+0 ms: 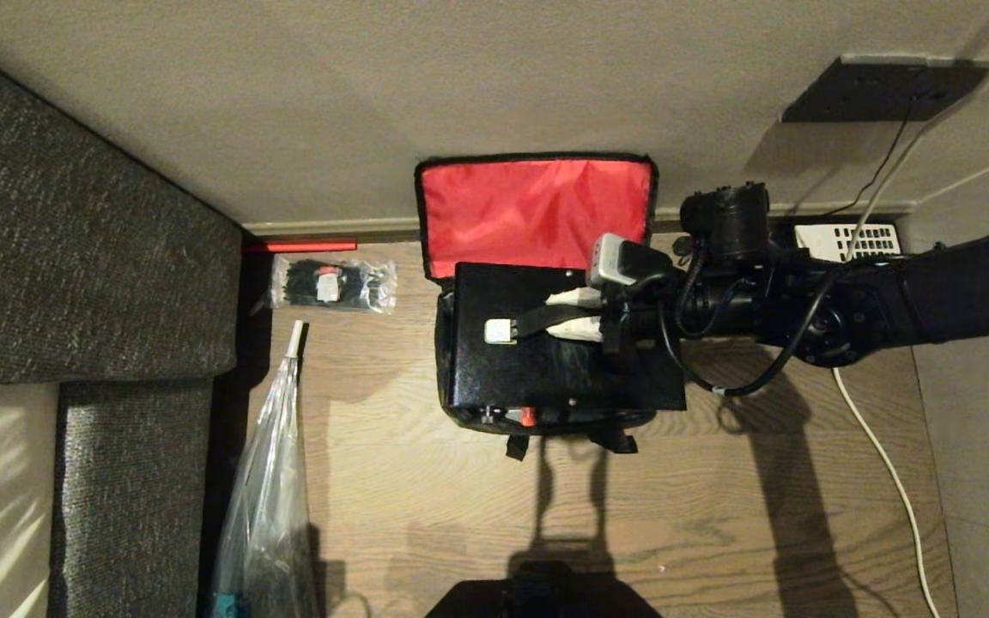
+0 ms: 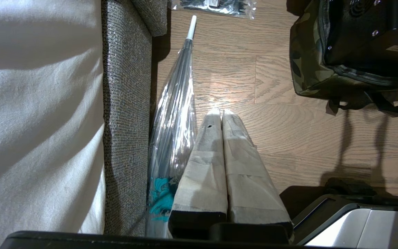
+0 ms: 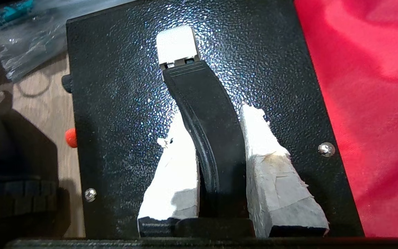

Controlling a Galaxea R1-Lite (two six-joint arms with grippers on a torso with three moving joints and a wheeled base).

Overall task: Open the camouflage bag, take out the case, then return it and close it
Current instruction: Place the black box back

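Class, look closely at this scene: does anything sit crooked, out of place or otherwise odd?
Yes. The case, held by its handle in the right gripper, sits above the camouflage bag, overhanging its rim. A clear umbrella lies on the floor.

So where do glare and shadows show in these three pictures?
Head view: the right arm casts a dark shadow on the floor beside the bag. Right wrist view: light sparkles on the case, where the right gripper grips the handle. Left wrist view: a bright patch on the floor beyond the left gripper.
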